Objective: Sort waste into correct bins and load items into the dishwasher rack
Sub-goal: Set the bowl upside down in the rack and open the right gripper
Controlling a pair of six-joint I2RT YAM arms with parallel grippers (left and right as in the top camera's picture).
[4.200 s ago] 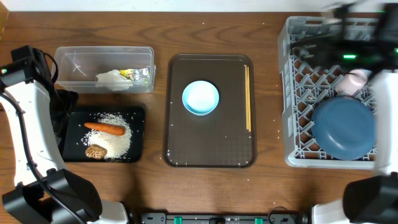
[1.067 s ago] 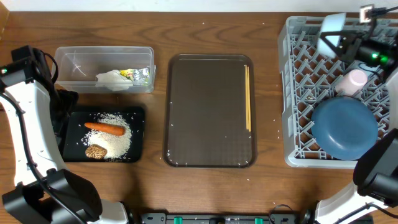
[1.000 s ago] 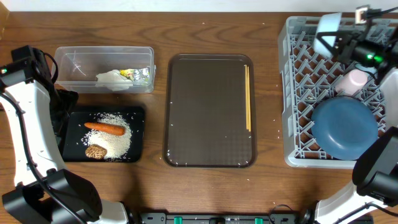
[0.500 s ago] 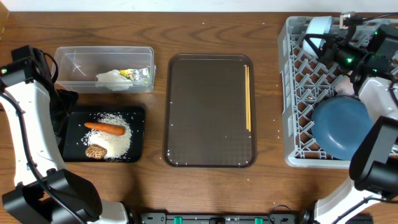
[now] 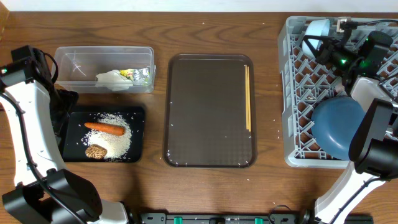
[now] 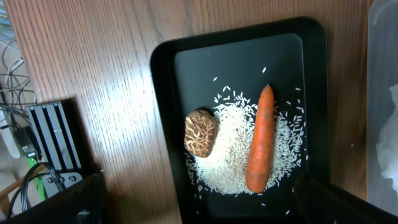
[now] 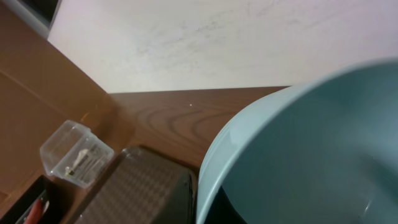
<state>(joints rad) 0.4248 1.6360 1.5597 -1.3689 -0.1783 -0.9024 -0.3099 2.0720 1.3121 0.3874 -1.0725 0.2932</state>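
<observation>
My right gripper [image 5: 326, 42] is shut on the small light-blue bowl [image 5: 316, 28], holding it tilted on edge over the far left corner of the grey dishwasher rack [image 5: 297, 149]. The bowl [image 7: 311, 143] fills much of the right wrist view and hides the fingers. A dark-blue plate [image 5: 336, 127] leans in the rack. Chopsticks [image 5: 248, 98] lie on the brown tray [image 5: 208, 112]. My left gripper [image 6: 199, 213] stands open above the black tray [image 6: 163, 124], which holds a carrot [image 6: 260, 140], a brown lump [image 6: 200, 132] and rice [image 6: 227, 168].
The clear tub [image 5: 68, 59] at the far left holds a white tissue [image 5: 111, 77], a green-yellow wrapper [image 5: 127, 73] and foil [image 5: 144, 74]. The black tray [image 5: 140, 134] sits just in front of it. A few rice grains dot the wooden table beside the rack.
The bowl left the brown tray and is now in my right gripper. In the last second it moved left toward the rack's far corner. The left arm has not moved.
</observation>
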